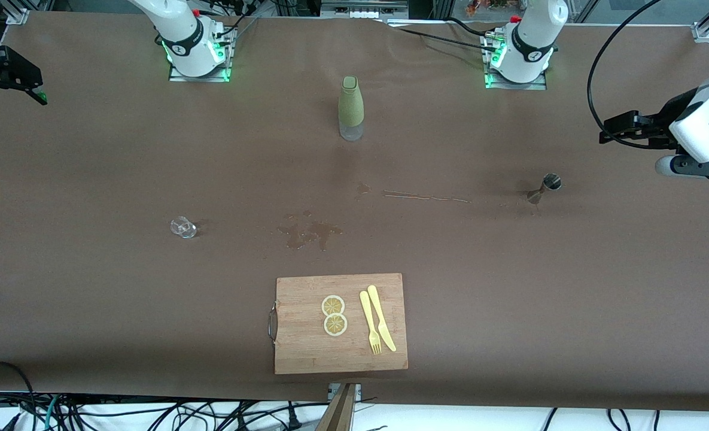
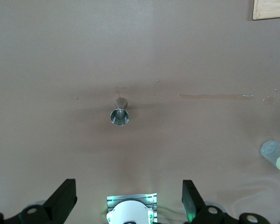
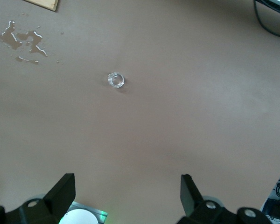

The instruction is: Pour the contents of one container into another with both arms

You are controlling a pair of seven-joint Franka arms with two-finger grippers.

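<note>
A small metal jigger [image 1: 545, 185] stands toward the left arm's end of the table; the left wrist view shows its open mouth [image 2: 119, 114]. A small clear glass [image 1: 183, 227] stands toward the right arm's end and also appears in the right wrist view [image 3: 116, 80]. My left gripper [image 1: 614, 129] hangs open and empty in the air past the jigger, at the table's end [image 2: 129, 191]. My right gripper [image 1: 16, 78] hangs open and empty at the table's other end [image 3: 127, 186], well away from the glass.
A green-sleeved bottle [image 1: 350, 108] stands between the two arm bases. A wooden cutting board [image 1: 294, 353] with two lemon slices [image 1: 334, 315], a yellow fork and a yellow knife lies near the front camera. Wet spills [image 1: 309, 232] mark the brown table's middle.
</note>
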